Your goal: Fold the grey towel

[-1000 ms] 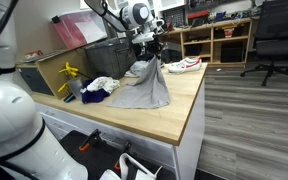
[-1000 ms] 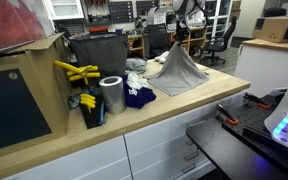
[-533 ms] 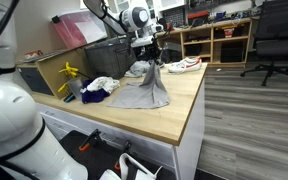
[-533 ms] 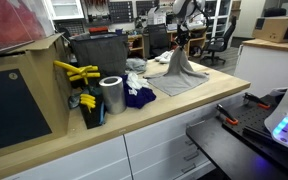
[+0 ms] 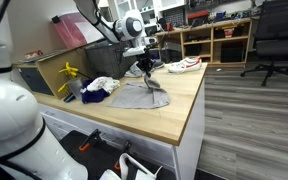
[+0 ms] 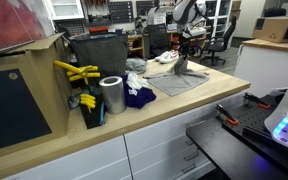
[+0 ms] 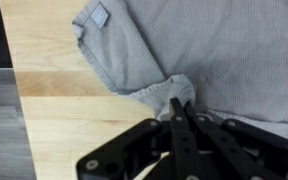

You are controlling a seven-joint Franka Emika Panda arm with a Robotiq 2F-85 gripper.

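Grey towel (image 7: 214, 50) pinched by end effector (image 7: 181, 101) on wooden countertop (image 5: 179, 112); workshop shelves (image 5: 220, 40) behind.

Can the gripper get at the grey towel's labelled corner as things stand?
Likely not yet: the gripper is shut on a pinch of the grey fabric towel; the labelled corner lies uncovered nearby, reachable once it lets go.

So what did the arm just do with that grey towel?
The gripper moved down, still pinching the towel, so the cloth's raised peak sank lower over the table. Nothing was let go. The blue cloth and silver cylinder stayed put.
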